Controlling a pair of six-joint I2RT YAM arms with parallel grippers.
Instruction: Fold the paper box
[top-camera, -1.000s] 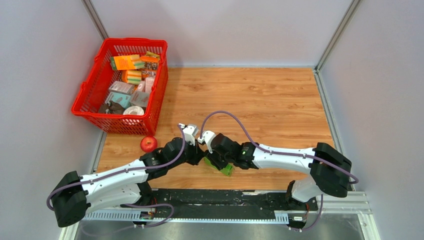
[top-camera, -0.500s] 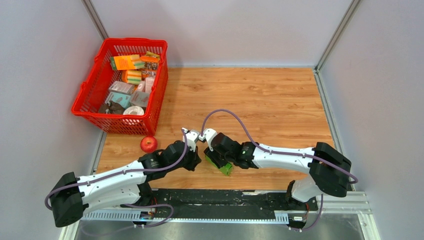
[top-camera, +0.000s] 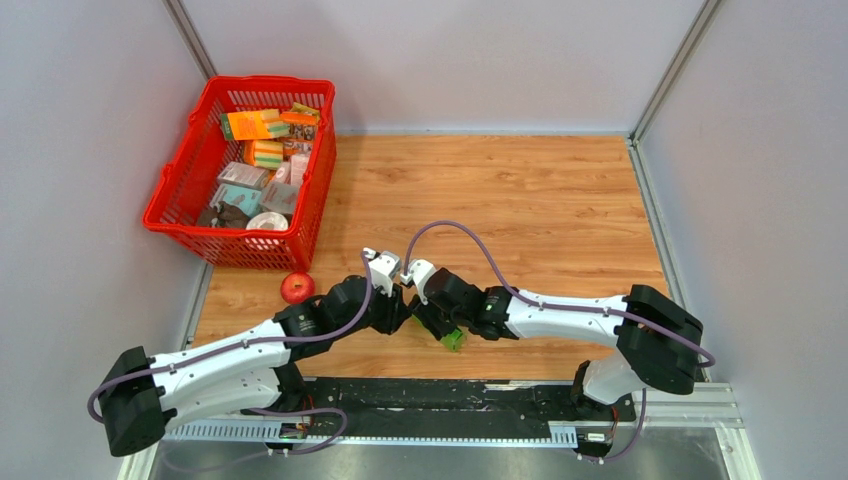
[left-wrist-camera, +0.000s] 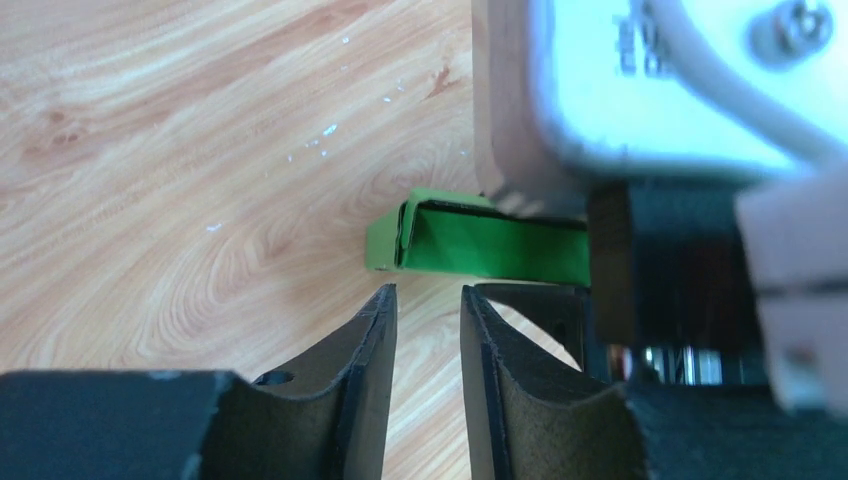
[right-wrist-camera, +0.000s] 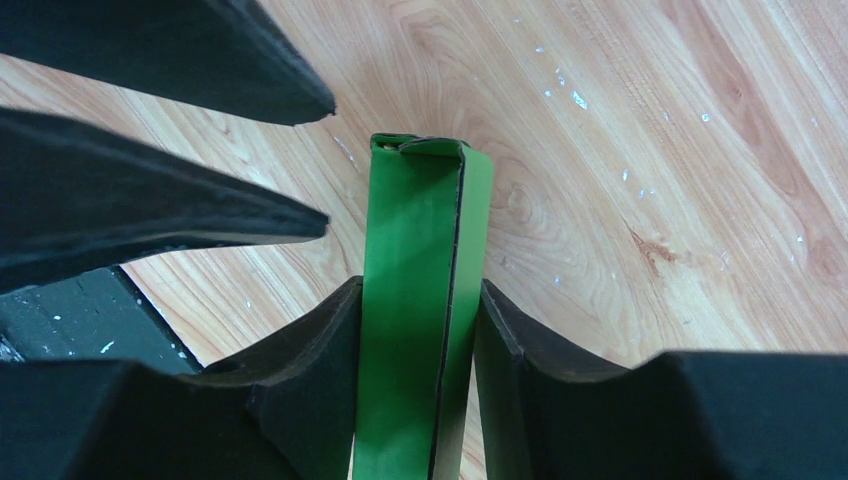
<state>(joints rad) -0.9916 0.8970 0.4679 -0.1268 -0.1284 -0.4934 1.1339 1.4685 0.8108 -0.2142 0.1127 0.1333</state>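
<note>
Near the front edge of the light wooden table (top-camera: 540, 190), well apart from the red plastic basket (top-camera: 165, 195), the right gripper (right-wrist-camera: 420, 288) clamps the bright green, opened-out card paper box (right-wrist-camera: 410, 230) between both fingers. The left gripper (left-wrist-camera: 425, 295), fingers slightly apart and empty, hovers just beside the box's end. A small red apple (top-camera: 297, 288) lies near the basket.

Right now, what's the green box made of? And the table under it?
The paper box looks like thin, shiny green card: crisp folds and thin layered edges. The table looks like wood or wood-print laminate: swirly grain shows, I cannot tell which.
</note>
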